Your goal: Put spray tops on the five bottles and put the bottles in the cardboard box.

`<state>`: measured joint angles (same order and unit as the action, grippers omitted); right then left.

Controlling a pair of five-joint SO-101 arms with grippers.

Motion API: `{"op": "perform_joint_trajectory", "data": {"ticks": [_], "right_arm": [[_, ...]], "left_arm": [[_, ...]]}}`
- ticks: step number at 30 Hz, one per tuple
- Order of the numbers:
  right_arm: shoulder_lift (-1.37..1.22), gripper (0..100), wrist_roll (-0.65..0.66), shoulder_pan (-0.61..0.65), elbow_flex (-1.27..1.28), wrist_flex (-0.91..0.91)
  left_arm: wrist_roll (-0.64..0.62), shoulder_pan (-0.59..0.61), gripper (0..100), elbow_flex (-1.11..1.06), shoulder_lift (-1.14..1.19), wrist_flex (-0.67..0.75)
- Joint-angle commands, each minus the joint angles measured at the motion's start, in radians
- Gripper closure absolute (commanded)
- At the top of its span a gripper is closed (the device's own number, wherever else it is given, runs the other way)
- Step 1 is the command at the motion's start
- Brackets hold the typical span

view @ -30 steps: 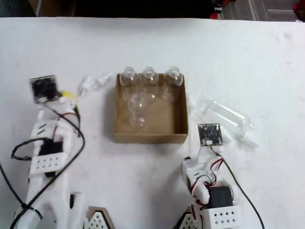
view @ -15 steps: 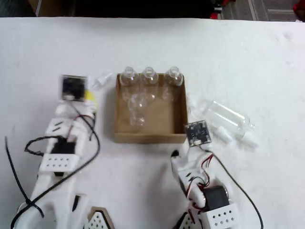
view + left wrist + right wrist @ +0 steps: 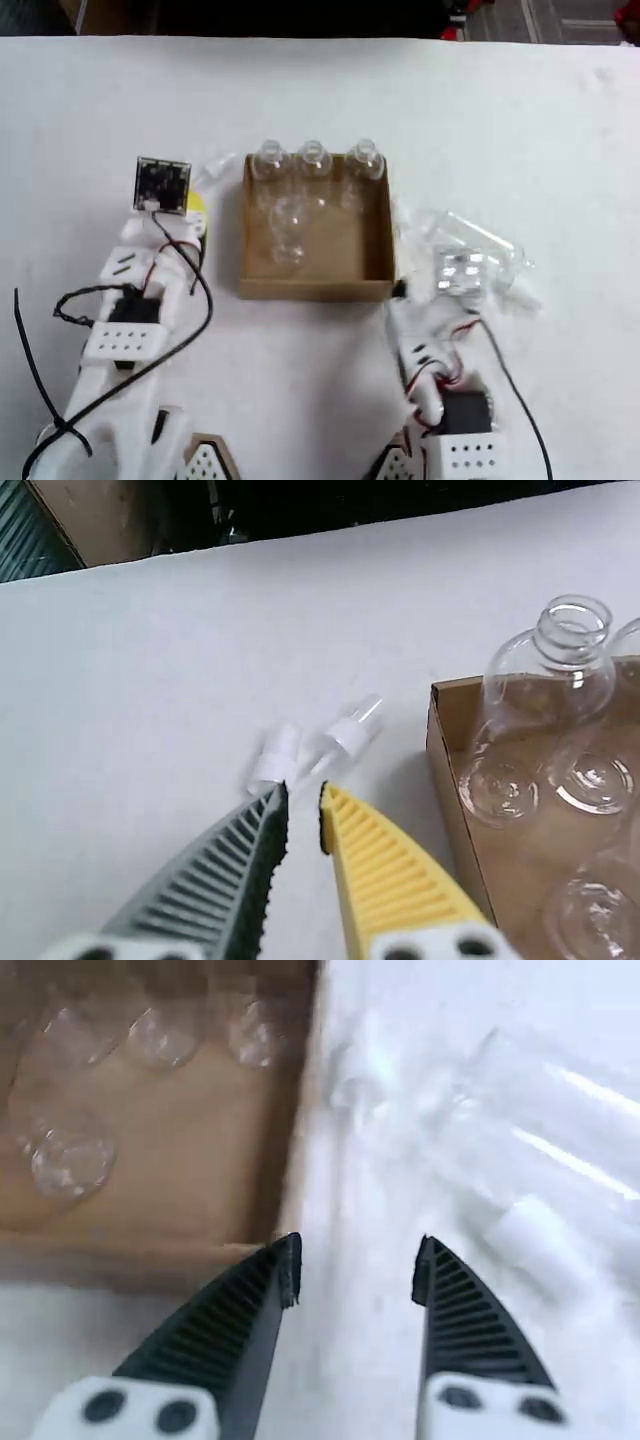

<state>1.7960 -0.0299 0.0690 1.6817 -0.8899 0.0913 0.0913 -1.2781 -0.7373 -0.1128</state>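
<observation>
The cardboard box (image 3: 316, 290) is parked mid-table (image 3: 520, 100). Four clear bottles can be counted standing in it. Three bottles (image 3: 313, 158) are lined up along the far wall, and a fourth bottle (image 3: 70, 1160) is set closer to the middle, on the left-arm side. In the left wrist view the corner bottle (image 3: 550, 660) is seen with its neck open.

The fifth bottle (image 3: 505, 255) is laid on its side on the table, just off the box's right wall. It's partly covered in the high view by the right arm's wrist. A small white piece (image 3: 530, 1235) is seen next to it, but it's too blurred to be called a spray top for sure.

Two spray tops (image 3: 275, 765) are left lying on the table to the left of the box, just beside each other.

The left gripper (image 3: 300, 805) is held low over the table, its tips right at the nearer spray top. Its grey and yellow fingers are parted by only a thin gap, and nothing is gripped.

The right gripper (image 3: 357, 1265) is spread wide and nothing is held. It's positioned by the box's near right corner, between the box wall and the lying bottle.
</observation>
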Motion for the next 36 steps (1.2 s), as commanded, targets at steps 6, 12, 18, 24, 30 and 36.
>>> {"op": "perform_joint_trajectory", "data": {"ticks": [6, 12, 18, 24, 30, 36], "right_arm": [[0.005, 83.2, -0.008, -0.467, 0.008, 0.194], [0.005, 83.2, -0.003, -0.51, 0.008, 0.189], [0.005, 83.2, 0.002, -0.513, 0.008, 0.17], [0.007, 83.2, 0.104, -0.51, -0.089, 0.001], [0.005, 83.2, 0.114, -0.492, -0.195, -0.028], [0.002, 83.2, 0.106, -0.371, -0.385, -0.154]], "left_arm": [[-0.009, 0.008, 94, -0.058, -0.031, 0.118], [-0.011, 0.008, 94, -0.061, -0.035, 0.127], [-0.011, -0.001, 94, -0.061, -0.038, 0.127], [-0.005, -0.039, 94, -0.064, -0.033, 0.127], [-0.005, -0.039, 94, -0.064, -0.033, 0.126], [-0.005, -0.039, 94, -0.064, -0.033, 0.126]]}}
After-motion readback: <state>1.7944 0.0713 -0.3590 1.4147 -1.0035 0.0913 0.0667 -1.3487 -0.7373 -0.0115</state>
